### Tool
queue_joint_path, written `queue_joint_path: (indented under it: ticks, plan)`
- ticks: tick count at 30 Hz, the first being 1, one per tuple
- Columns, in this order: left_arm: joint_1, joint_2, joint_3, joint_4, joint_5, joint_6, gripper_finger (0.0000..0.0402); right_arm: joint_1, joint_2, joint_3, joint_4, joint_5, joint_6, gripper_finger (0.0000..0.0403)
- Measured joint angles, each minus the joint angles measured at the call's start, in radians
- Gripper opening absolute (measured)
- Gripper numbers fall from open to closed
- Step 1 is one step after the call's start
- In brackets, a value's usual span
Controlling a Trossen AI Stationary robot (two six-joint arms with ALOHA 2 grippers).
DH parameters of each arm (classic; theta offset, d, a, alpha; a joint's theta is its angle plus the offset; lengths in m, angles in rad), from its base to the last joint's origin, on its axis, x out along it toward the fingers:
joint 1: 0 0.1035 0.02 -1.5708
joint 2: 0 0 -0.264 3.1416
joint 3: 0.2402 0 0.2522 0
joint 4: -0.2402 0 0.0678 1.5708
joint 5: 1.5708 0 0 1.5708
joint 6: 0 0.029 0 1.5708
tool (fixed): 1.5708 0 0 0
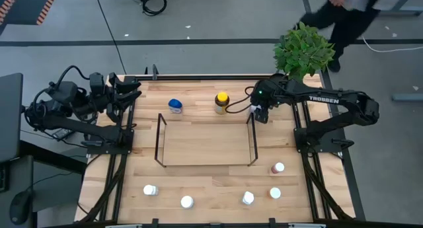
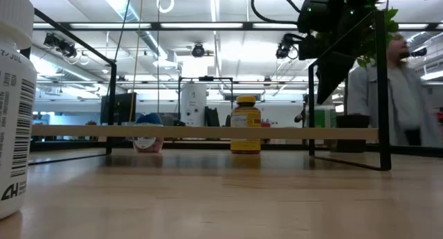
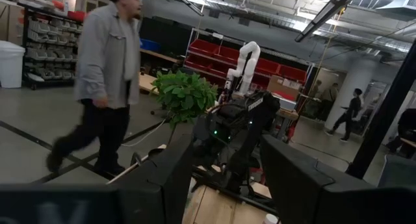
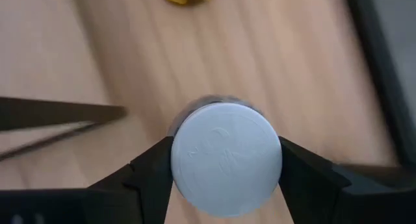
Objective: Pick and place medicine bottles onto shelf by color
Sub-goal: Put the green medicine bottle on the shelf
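Around the wooden counter [image 1: 211,188]
A leafy green plant [image 1: 304,51] stands at the counter's far right corner. A person [image 1: 347,10] in a grey top and dark trousers walks on the grey floor beyond it. A black cable [image 1: 155,3] lies coiled on that floor.

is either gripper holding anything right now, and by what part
The right gripper has its fingers on both sides of a white-capped bottle, at the cap, seen from above. The left gripper holds nothing.
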Motion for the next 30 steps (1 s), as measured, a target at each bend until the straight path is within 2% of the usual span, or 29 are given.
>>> queue_joint_path:
  ticks: [3, 11, 18, 24, 30]
  plan:
    - [0.000, 0.000, 0.000, 0.000, 0.000, 0.000, 0.0183, -0.001, 0.000, 0.071, -0.060, 0.051, 0.012, 0.0239]
    - [0.000, 0.000, 0.000, 0.000, 0.000, 0.000, 0.0177, 0.026, 0.000, 0.290, -0.168, 0.052, 0.131, 0.0239]
    - [0.000, 0.000, 0.000, 0.000, 0.000, 0.000, 0.0178, 0.169, 0.023, 0.495, -0.197, 0.051, 0.220, 0.0239]
    - [0.000, 0.008, 0.000, -0.004, 0.000, 0.001, 0.0174, 0.306, 0.203, 0.670, -0.319, 0.051, 0.308, 0.0240]
    - [0.000, 0.019, 0.000, -0.032, 0.000, 0.000, 0.0178, 0.368, 0.385, 0.796, -0.445, 0.051, 0.390, 0.0240]
